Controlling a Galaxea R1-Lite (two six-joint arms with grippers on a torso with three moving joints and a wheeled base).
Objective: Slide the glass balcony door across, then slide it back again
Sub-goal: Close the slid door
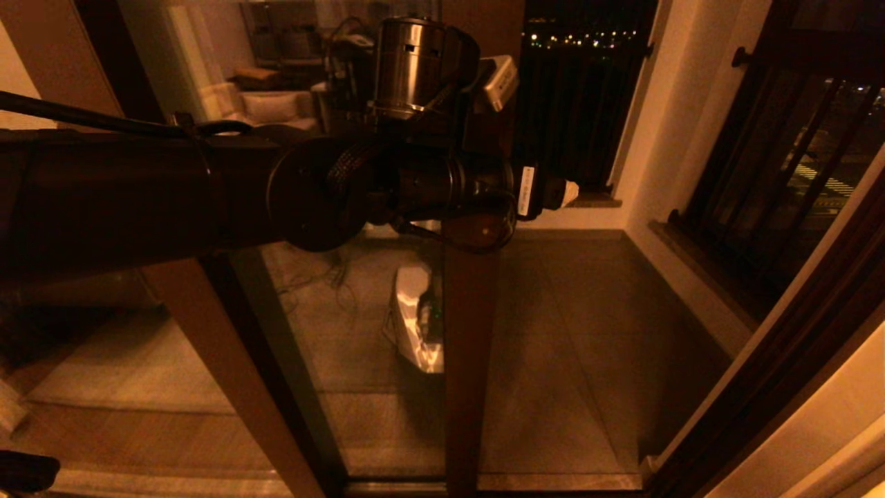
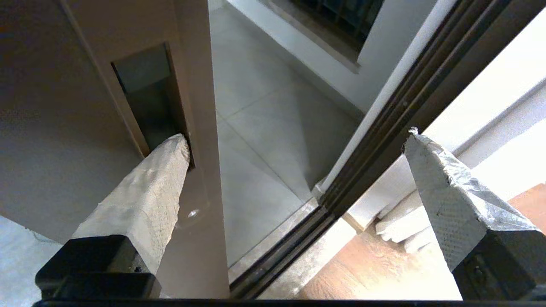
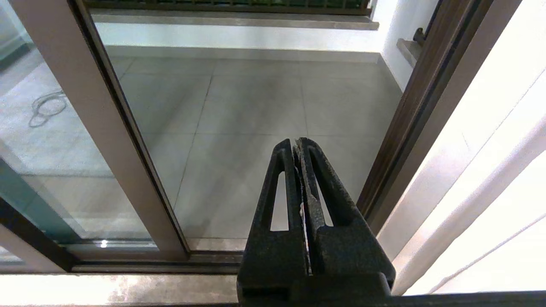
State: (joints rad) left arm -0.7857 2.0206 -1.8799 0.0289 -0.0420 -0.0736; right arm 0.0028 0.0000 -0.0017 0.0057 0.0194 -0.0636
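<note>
Glass balcony door (image 1: pixel 373 325), reflective in a dark brown frame, is seen at six o'clock in the head view, partly slid aside. Its recessed handle (image 2: pixel 149 102) is touched by one padded finger (image 2: pixel 149 192) of the left gripper (image 2: pixel 294 140), jaws spread wide. The right gripper (image 3: pixel 298 147) is parked, jaws pressed together.

Grey tiled balcony floor (image 3: pixel 256 106), white walls (image 1: pixel 646 124), barred railing (image 1: pixel 781 138), night lights beyond

Glass balcony door (image 2: pixel 200 85) stile: tan-brown, dark handle recess (image 2: pixel 149 98) at the left gripper (image 2: pixel 294 140) tip. Its fingers (image 2: pixel 145 200): pale dimpled wrap, black bases. Floor tiles (image 2: pixel 264 140) beyond: grey, probably plain. Right gripper (image 3: pixel 298 147): black.
</note>
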